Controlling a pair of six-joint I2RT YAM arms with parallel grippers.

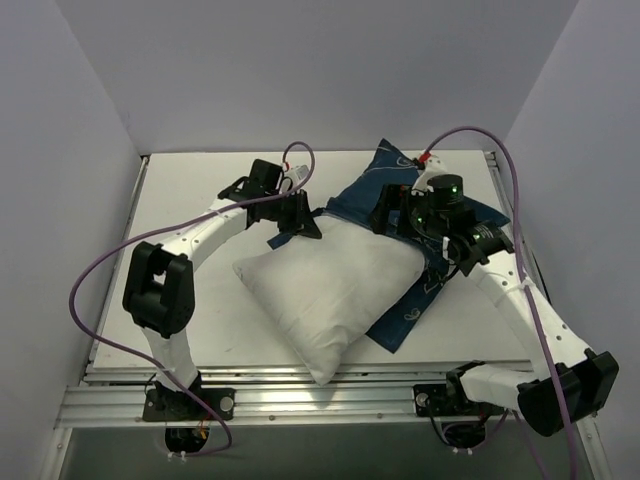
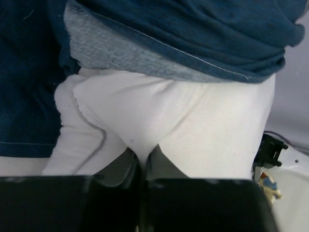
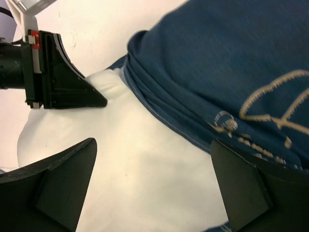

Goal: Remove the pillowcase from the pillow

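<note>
Left gripper [image 2: 143, 162] has its two fingers drawn almost together on a fold of the pillow [image 2: 159, 116], pinching white cloth at the corner that pokes out just ahead of it. The bunched open hem of the pillowcase [image 2: 193, 34] lies directly beyond that pinch. Right gripper [image 3: 153, 145] stands spread wide and holds nothing, poised over the line where navy cloth meets white: bare pillow lies by one finger, and the gathered hem with cream printing lies by the other. Most of the pillow rests uncovered on the table [image 1: 190, 200], stretching from both grippers back towards the arm bases. The pillowcase covers only the end nearest the grippers and trails beneath the right arm. Both things look light and very soft. The pillow probably squashes rather than resists, so a pinch on thin cloth may slip. The pillowcase looks limp, and its folded hem, close beneath the open fingers, seems the best place to grasp and pull away from the left gripper's hold.
</note>
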